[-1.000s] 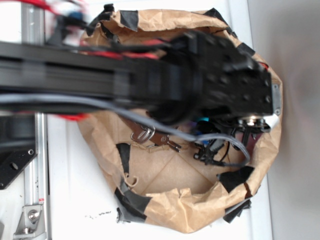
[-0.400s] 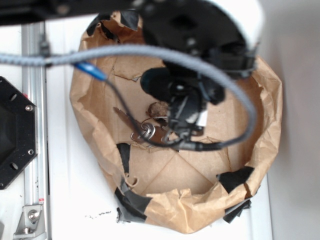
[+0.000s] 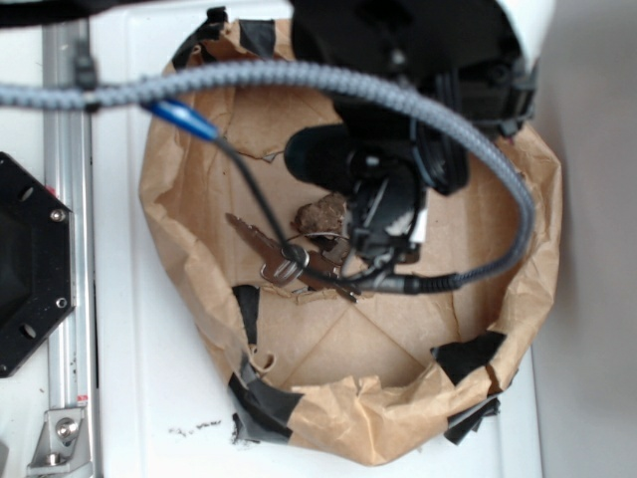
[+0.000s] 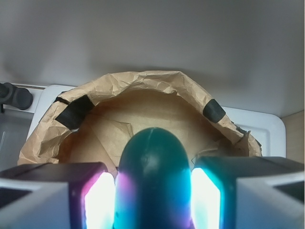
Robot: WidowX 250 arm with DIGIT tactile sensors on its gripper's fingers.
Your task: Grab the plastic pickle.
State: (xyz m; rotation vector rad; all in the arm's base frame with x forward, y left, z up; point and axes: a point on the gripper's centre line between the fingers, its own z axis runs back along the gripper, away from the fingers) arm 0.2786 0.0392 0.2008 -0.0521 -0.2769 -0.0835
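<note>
Holding the plastic pickle [image 4: 152, 176] pinched between its two lit fingers [image 4: 97, 202], the gripper [image 3: 383, 214] hangs over the paper bag [image 3: 184, 269]; the grasp looks made. The pickle is already lifted. Keys [image 3: 284, 261] and a brown lump [image 3: 323, 214] lie just left, below; the bag's crumpled rim stands around.

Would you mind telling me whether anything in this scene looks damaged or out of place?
The paper bag serving as a bin is crumpled and patched with black tape along its rim. Otherwise nothing stands out: the pickle sits squarely between the jaws, with keys and a brown chunk inside the bag.
</note>
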